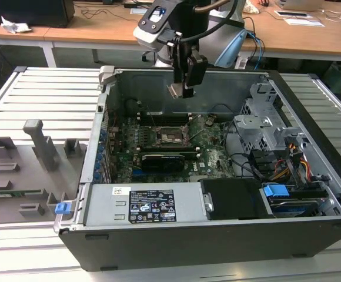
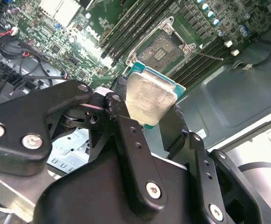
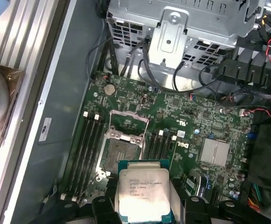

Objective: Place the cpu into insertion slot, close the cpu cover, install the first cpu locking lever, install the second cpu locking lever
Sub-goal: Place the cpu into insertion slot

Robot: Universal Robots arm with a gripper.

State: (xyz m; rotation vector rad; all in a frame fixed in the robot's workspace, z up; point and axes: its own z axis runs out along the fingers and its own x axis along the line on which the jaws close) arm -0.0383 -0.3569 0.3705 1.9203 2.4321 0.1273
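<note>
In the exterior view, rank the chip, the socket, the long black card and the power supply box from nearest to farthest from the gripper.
1. chip: held in the gripper.
2. socket: beneath the gripper.
3. long black card: beside the socket, on its camera side.
4. power supply box: closest to the camera of the four.

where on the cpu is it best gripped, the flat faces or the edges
By two opposite thin edges, as the gripper holds it in both wrist views. The cpu is a thin flat square, so an edge pinch leaves both broad faces free, likely letting it lie flat in the insertion slot. Come from straight above, fingers straddling its width.
</note>
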